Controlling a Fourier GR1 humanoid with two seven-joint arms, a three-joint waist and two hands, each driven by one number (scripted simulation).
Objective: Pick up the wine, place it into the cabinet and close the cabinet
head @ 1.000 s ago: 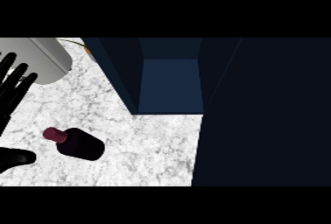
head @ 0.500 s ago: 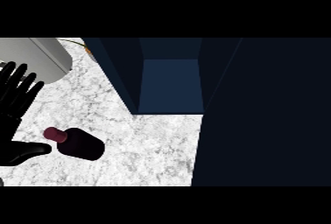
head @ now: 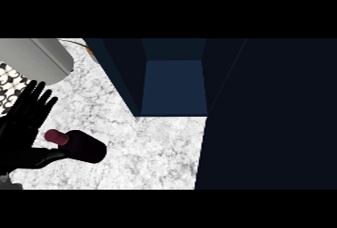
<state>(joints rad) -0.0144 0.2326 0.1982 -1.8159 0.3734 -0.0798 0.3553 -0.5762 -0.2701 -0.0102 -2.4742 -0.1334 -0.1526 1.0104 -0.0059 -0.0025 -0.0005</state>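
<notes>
Wine bottle (head: 82, 145) stands upright on marbled desk (head: 151, 147), maroon cap toward upper left, dark body running down-right. Sits at left part of desk, well apart from cabinet (head: 174, 87), whose door (head: 270, 116) stands open as a dark panel filling right half of view; blue interior shows at top centre

Left hand (head: 30, 113) at left edge: fingers straight, spread, pointing up-right, just beyond bottle's cap end. Thumb (head: 49, 156) reaches right under bottle neck and looks to touch or nearly touch it; cannot confirm contact. Hand is released, fingers not curled round anything; bottle rests on desk, not lifted. Judgement: fingers splayed wide w/ thumb opposed so bottle neck falls between them, i.e. pre-grasp pose, closing not yet begun

Right hand: not visible anywhere in view

Grey cylindrical object (head: 33, 58) upper left, patterned item (head: 10, 84) beneath it at left edge; both beside hand, not part of task

Progress est.: early, pick-up step only. Cabinet already open so no door step before placing. Next calls for closing round neck/body. Risk: upright bottle may tip over when fingers close; approx. grasp near cap gives long lever, body may swing
</notes>
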